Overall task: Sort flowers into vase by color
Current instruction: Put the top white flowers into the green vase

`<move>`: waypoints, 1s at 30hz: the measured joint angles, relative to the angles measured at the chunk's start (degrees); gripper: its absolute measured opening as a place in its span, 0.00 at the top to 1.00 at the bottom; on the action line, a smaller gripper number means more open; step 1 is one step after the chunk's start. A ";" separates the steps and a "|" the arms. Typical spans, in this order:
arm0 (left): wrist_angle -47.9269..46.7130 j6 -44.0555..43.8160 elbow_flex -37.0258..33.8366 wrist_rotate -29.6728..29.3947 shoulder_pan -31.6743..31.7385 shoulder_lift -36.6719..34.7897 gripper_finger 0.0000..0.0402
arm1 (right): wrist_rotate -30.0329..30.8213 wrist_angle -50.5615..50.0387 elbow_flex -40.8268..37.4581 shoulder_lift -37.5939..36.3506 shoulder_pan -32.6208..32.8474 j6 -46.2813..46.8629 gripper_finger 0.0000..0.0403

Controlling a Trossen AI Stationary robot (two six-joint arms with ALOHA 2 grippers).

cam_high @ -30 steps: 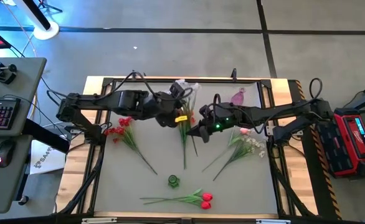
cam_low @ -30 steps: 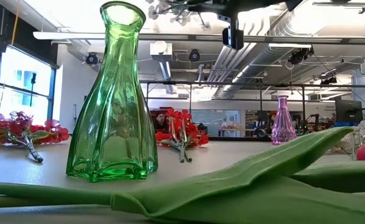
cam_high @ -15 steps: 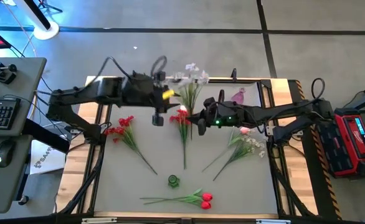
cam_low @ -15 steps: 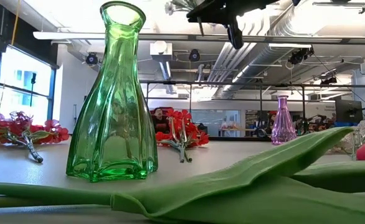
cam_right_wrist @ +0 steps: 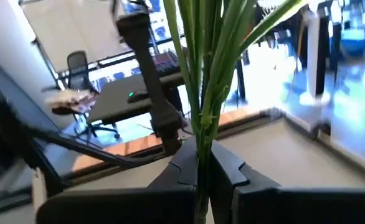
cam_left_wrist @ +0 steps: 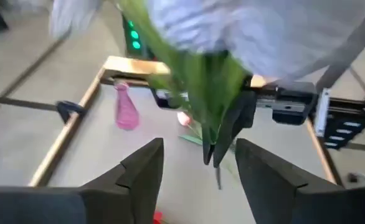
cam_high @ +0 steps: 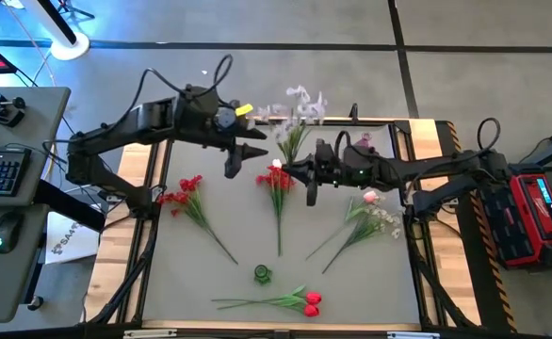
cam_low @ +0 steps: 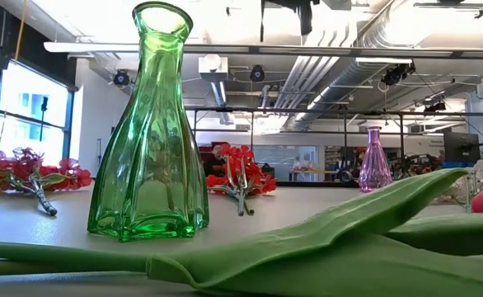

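Since the earlier frame we see that the left gripper (cam_high: 254, 157) has let go of the white spray (cam_high: 295, 111) and pulled back toward the left side of the surface (cam_high: 219, 273), while the right gripper (cam_high: 290, 172) has swung the spray toward the far edge. From above, we find the left fingers parted and holding nothing, and the right fingers shut on the spray's green stems, its pale blossoms raised over the far rim. Red blossom clusters (cam_high: 276, 179) lie just beside the right gripper, another red bunch (cam_high: 184, 193) lies to the left, red tulips (cam_high: 309, 301) lie at the near edge by the green vase (cam_high: 262, 274), and a pink vase (cam_high: 362, 145) stands at the far side. At table height we see the green vase (cam_low: 152, 124) upright with a tulip leaf (cam_low: 307, 239) lying in front. Through the left wrist camera we see both fingers (cam_left_wrist: 142, 171) spread apart, empty, facing the spray (cam_left_wrist: 213, 87) in the other arm's grip. Through the right wrist camera we see the fingers (cam_right_wrist: 182, 165) closed tight around the stems (cam_right_wrist: 201, 74).
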 joint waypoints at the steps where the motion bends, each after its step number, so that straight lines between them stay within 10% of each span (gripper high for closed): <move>1: 0.17 -0.10 0.00 0.98 0.01 0.53 0.50 | 0.01 0.83 0.00 0.00 0.29 -2.06 1.00; 17: 12.43 0.93 -0.07 7.79 -1.58 7.74 0.29 | 2.15 2.05 0.00 0.00 0.87 -9.83 1.00; 30: 17.16 0.93 -0.11 6.30 0.69 8.79 0.69 | 3.07 2.20 0.00 0.00 1.20 -12.40 0.97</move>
